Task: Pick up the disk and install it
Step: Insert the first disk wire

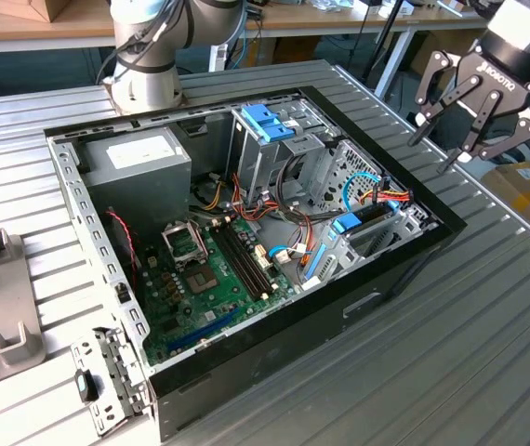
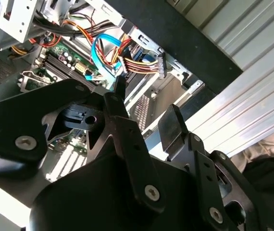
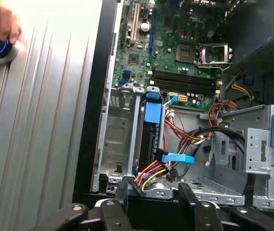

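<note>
Looked like a robotics lab or electronics workshop: opened computer case (image 1: 246, 242) with bare motherboard (image 1: 214, 269) laid on a ribbed metal surface (image 1: 488, 334), robot arm base (image 1: 149, 56) bolted at its far edge, wooden workbenches (image 1: 23, 28) behind, grey fixtures (image 1: 5, 307) alongside.

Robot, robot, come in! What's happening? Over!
Gripper open, empty, outside the case. Disk looks edge-on in the drive bay. Cables bunched beside it.

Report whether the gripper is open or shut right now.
Open. In the exterior view the gripper hangs above the table beside the computer case, its fingers spread apart with nothing between them.
</note>
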Controlling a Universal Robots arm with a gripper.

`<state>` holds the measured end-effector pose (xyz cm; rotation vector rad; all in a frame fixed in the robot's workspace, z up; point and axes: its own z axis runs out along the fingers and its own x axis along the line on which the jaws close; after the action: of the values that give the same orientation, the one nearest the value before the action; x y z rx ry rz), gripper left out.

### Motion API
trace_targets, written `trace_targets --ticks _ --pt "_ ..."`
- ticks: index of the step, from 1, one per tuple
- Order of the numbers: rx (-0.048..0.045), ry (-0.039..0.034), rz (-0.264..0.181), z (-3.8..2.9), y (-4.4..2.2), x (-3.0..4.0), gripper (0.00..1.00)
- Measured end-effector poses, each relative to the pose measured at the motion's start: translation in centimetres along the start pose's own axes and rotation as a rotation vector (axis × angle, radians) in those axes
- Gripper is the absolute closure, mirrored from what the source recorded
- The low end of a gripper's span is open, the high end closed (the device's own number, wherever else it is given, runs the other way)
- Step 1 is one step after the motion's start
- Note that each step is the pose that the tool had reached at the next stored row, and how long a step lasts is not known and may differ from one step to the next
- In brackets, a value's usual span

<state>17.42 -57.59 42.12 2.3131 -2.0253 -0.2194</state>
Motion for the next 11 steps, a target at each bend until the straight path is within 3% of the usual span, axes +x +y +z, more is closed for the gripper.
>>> trace_targets --ticks 11 --pt "0.0001 -0.0002 0.000 0.78 -0.07 0.59 0.46"
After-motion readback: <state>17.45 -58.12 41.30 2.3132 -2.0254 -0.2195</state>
